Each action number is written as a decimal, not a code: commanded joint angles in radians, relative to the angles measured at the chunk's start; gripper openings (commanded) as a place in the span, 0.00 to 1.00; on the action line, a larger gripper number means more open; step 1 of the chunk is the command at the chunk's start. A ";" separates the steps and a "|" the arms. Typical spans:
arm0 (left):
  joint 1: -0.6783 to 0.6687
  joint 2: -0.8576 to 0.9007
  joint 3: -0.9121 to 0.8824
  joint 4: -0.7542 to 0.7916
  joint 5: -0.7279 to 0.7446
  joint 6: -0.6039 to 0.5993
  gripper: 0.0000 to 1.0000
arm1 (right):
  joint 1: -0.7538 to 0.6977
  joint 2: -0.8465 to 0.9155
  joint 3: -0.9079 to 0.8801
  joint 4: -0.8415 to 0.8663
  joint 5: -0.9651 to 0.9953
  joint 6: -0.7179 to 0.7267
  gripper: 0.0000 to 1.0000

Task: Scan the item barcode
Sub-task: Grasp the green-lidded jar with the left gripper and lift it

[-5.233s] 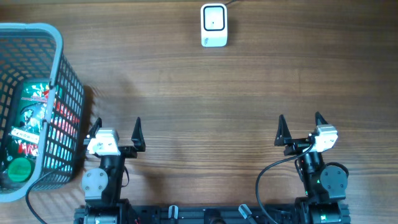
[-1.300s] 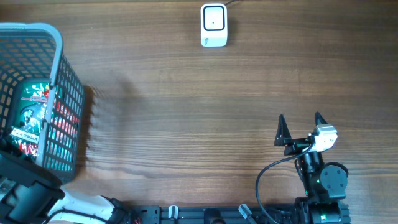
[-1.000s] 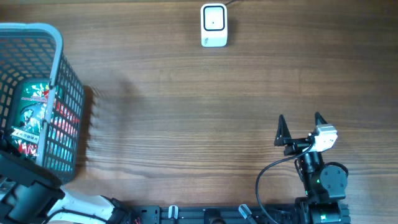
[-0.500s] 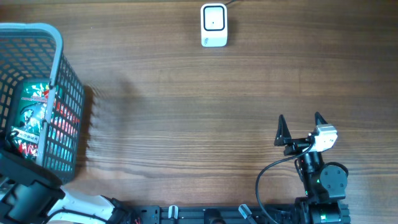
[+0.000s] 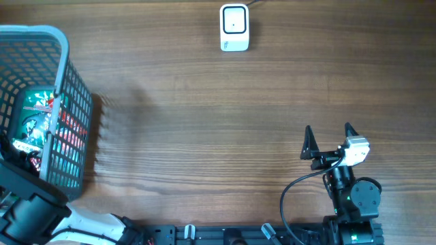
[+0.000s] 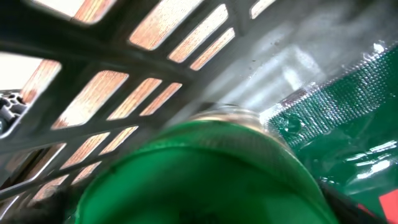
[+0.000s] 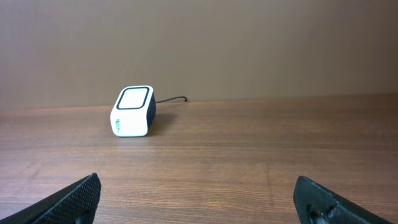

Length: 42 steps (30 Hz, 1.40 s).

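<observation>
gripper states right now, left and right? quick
Left gripper: inside the basket, close to a green lid; jaws mostly open; whether they are moving, cannot tell.
Right gripper: jaws open, holding nothing.

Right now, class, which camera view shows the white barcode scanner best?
The right wrist view: the scanner appears large, side-on, with its top window and cable visible. The overhead view shows it only small, from above. The left wrist view shows none of it, just the basket wall and a green lid.
</observation>
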<state>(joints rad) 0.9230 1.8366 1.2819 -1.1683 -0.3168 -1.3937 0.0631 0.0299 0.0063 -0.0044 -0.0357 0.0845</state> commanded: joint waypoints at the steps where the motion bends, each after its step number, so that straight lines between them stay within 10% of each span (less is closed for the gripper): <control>1: 0.003 0.011 -0.013 -0.009 -0.010 0.003 0.70 | 0.005 -0.001 0.002 0.002 0.010 -0.006 1.00; 18: -0.105 0.011 0.395 -0.128 0.106 0.291 0.63 | 0.005 -0.001 0.002 0.002 0.010 -0.006 1.00; 31: -0.429 -0.009 1.112 -0.516 0.124 0.318 0.65 | 0.005 -0.001 0.002 0.002 0.010 -0.006 1.00; 42: -0.908 -0.132 1.173 -0.516 0.190 0.318 0.65 | 0.005 -0.001 0.002 0.002 0.010 -0.006 1.00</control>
<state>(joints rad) 0.1669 1.7214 2.4329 -1.6840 -0.1360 -1.0958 0.0631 0.0311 0.0063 -0.0044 -0.0357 0.0845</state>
